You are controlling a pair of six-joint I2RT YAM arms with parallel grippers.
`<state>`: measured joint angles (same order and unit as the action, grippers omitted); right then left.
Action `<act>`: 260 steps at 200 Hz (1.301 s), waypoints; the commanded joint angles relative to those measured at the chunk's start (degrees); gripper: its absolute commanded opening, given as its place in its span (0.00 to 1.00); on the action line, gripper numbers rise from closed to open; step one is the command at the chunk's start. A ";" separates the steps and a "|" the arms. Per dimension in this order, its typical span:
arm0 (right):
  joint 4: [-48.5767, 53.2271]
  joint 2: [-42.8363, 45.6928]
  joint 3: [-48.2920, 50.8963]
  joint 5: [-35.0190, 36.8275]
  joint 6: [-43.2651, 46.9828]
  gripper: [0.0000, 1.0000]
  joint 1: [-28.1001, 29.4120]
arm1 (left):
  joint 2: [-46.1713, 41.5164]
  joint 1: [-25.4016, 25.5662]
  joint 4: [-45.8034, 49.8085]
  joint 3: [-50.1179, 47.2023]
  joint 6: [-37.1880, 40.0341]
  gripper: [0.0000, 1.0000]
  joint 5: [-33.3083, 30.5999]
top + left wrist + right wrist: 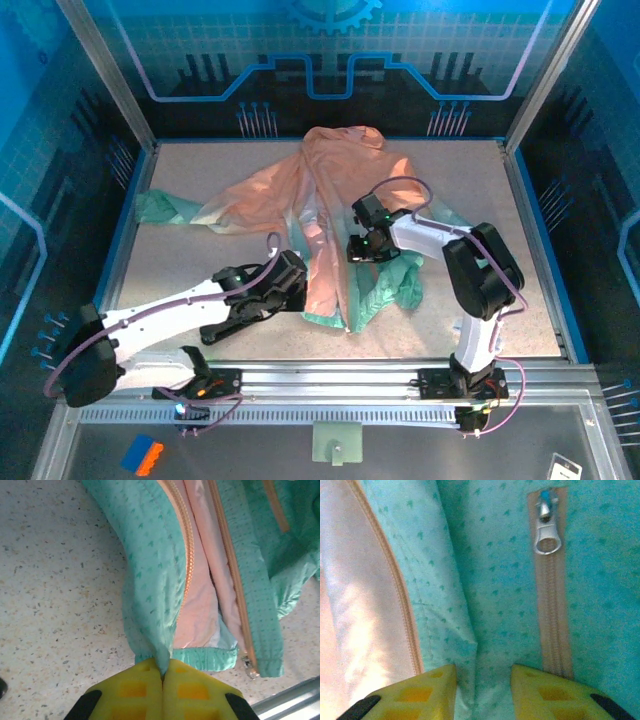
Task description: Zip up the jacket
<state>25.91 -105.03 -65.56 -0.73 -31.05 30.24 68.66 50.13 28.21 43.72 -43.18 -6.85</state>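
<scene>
A thin, crinkly jacket (320, 190) lies spread across the middle of a speckled table (180, 270). Its peach-orange hood and shoulders point to the far side, and its mint-green hem lies toward the arms. The front lies open. From above, the left gripper (295, 288) reaches in from the near left and meets the hem at the jacket's left front edge. The right gripper (365, 248) sits on the green fabric of the other front panel, near the jacket's middle. The left wrist camera shows the left gripper's yellow pads (135, 690) pressed together, pinching a small fold of the mint hem. Above that pinch, the two halves of the orange front zipper (187, 545) run apart, with pale pink lining (200, 600) showing between them. A small metal end piece (247, 665) hangs at the bottom of the right-hand half, close to a metal rail (290, 697) at the table edge. The right wrist camera shows that gripper's yellow fingers (432, 687) spread apart, with a soft ridge of mint fabric lying in the gap. Just beyond the right finger, a closed stretch of beige zipper tape (552, 615) leads up to a silver slider (547, 535). Whether this is the front zipper or a pocket zipper cannot be told. An orange-edged seam (395, 590) and pale lining fill the left side.
</scene>
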 commanded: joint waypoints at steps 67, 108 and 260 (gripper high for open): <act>-5.78 27.91 11.40 -9.33 -9.01 0.44 1.59 | -2.59 -9.61 -24.34 -9.55 -0.77 0.00 25.30; -11.11 27.32 13.43 -17.46 -16.36 0.44 4.91 | -3.19 -12.50 -24.90 -9.17 -0.06 0.00 29.31; -31.16 12.69 14.84 -31.70 -28.88 0.17 6.74 | -1.57 -16.57 -23.89 -8.31 2.16 0.00 33.67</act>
<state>-2.24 -90.59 -51.33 -29.19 -58.30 36.36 66.63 34.39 3.51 34.94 -43.20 25.39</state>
